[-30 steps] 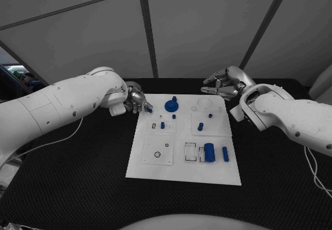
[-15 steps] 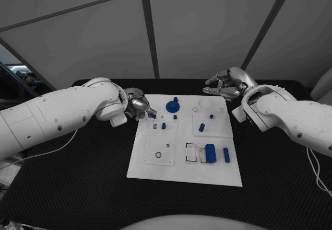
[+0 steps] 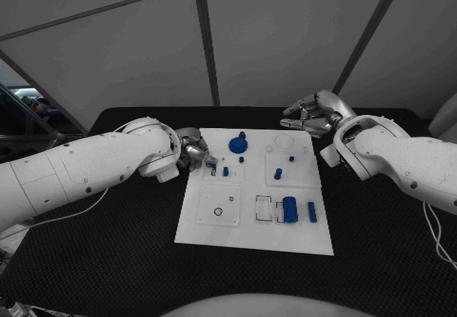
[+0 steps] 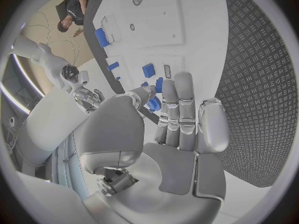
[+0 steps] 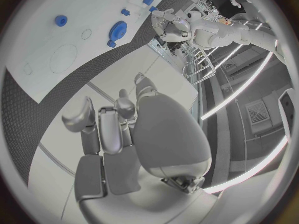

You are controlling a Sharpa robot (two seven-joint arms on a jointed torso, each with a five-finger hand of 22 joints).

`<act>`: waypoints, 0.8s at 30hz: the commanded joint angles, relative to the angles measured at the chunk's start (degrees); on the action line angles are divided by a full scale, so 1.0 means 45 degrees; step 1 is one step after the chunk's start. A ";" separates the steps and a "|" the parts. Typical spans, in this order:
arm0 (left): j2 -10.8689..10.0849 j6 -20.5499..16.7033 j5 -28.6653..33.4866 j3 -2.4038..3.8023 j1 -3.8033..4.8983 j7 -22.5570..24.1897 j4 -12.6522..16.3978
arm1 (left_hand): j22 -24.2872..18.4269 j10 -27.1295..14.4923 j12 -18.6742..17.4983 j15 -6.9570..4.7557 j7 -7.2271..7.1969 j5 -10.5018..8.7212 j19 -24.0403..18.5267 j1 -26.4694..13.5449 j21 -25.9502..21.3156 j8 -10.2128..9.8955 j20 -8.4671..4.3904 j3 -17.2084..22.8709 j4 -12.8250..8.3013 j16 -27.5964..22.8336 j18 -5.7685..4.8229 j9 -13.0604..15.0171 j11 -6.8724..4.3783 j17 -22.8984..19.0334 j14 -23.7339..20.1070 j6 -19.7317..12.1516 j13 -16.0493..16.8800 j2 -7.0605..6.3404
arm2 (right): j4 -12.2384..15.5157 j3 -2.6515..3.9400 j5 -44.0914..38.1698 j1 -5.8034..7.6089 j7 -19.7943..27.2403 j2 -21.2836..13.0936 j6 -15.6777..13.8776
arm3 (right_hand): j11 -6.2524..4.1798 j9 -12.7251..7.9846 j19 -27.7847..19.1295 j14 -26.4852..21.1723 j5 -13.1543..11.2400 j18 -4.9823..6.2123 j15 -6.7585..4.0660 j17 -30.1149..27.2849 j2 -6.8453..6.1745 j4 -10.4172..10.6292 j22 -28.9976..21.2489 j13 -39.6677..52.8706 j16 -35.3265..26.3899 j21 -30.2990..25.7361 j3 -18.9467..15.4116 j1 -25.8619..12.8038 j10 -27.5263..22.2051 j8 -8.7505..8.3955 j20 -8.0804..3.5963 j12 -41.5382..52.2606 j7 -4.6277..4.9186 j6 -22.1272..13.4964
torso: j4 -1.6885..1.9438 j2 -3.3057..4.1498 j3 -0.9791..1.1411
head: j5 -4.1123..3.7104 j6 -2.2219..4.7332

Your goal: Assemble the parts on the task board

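On task board (image 3: 252,228): blue parts (image 3: 288,210) seated in recessed slots.

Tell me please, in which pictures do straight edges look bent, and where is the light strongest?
Head view: the white rectangular task board keeps straight edges, evenly lit on the black textured table. Left wrist view: fisheye bending curves the board, and the silver left hand looks oversized. Right wrist view: the board's edge bows too; bright ceiling strips glare behind the silver right hand.
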 commanded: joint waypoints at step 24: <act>0.0116 0.1151 -0.1105 -0.0008 -0.0088 -0.0093 0.0099 | 0.0459 0.0517 0.0080 -0.0132 -0.0051 0.0124 0.0146 -0.0169 0.0170 0.0083 -0.0027 0.2057 -0.1974 0.0084 -0.0793 0.0041 -0.0413 0.0018 -0.0001 0.0097 0.0104 -0.0066 | 0.0004 0.0008 -0.0012 0.0007 0.0048 0.0015 0.0092 | -0.0014 -0.0013 -0.0100 0.0439 0.0044 0.0062 -0.0118 -0.0012 0.0061 0.0035 -0.0012 -0.0019 -0.0049 -0.0088 0.0005 -0.0102 -0.0072 0.0059 -0.0022 -0.0032 -0.0036 -0.0074 | 0.0014 0.0000 -0.0008 | 0.0015 -0.0122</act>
